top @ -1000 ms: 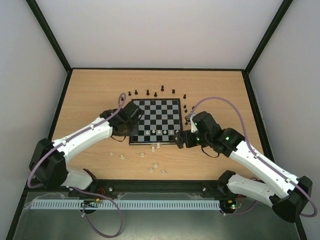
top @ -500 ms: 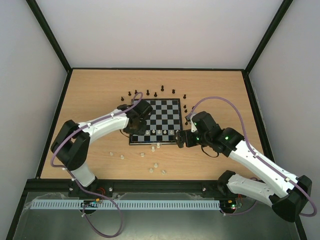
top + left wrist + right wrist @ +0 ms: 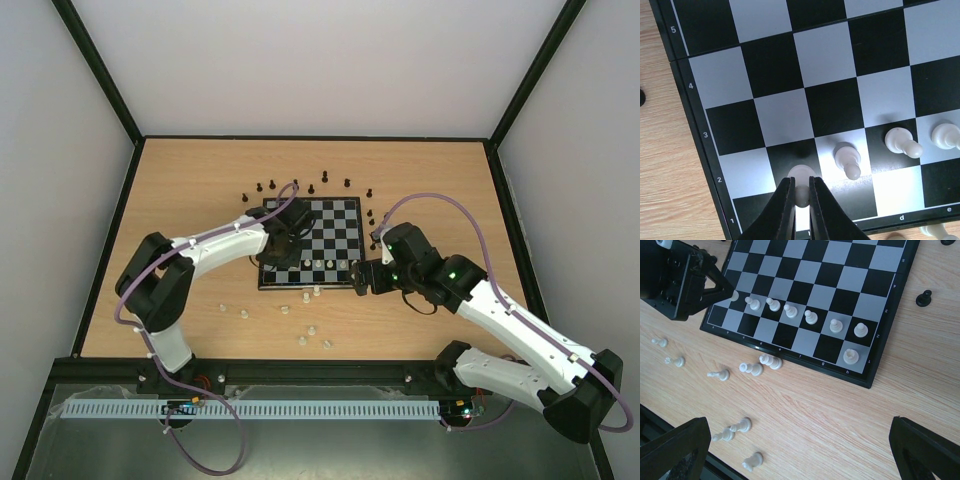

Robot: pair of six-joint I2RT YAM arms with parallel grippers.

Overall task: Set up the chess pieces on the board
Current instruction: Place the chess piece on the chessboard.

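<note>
Pinching: the left gripper point(image 3: 801, 181) has its two fingers pressed against a cream-white pawn point(image 3: 801, 172), one on each side.
Held pawn's place: over the dark square of file b, second rank, near the near-left corner of the board point(image 3: 830, 65). The fingers hide its base, so it may be resting on the square or hanging just above it.
Board's place: flat in the middle of the wooden table point(image 3: 180, 190), inside its thin black frame.
Second rank: six more white pawns point(image 3: 790, 311) stand upright in a line running to the right-hand file. The closest one is on the square next to the held pawn.
Corner: a single white piece point(image 3: 850, 356) stands on the near-right corner square, behind the last pawn. Its kind is hard to tell.
Off the board, near side: loose white pieces point(image 3: 751, 368) are scattered on the table, all standing upright and two just beside the frame.
Off the board, far and right sides: black pieces point(image 3: 296, 184) are dotted along the table.
Right arm: the right gripper point(image 3: 800, 422) hangs over the table just off the near-right corner, jaws spread wide with nothing between them.
</note>
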